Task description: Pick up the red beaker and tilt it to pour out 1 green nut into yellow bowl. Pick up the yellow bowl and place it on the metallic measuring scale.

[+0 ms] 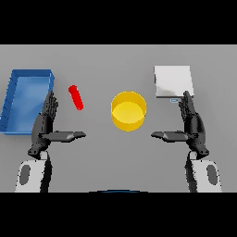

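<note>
- No brand, label or readable writing shows on anything; the only mark is a small pale blue rectangle at the near right edge of the scale, too small to read.
- The flat, matte grey surface (97,152) carries all the objects.
- The slim red cylindrical beaker (76,97) stands upright on the surface, left of centre; it looks smooth and glossy. No nut can be made out.
- The round yellow bowl (128,111) stands upright near the centre, right of the beaker and apart from it, with a thick smooth wall and a plain inside.
- The square, pale metallic measuring scale (173,82) sits at the far right, flat with a soft sheen, well apart from the bowl.
- A rectangular blue bin with raised walls (26,100) stands at the far left.
- The left robot hand (45,124), dark and jointed, hovers near-left with fingers straight and thumb pointing inward, holding nothing, just beside the bin.
- The right robot hand (192,125) mirrors it near-right, fingers straight, unladen, fingertips just near of the scale.
</note>
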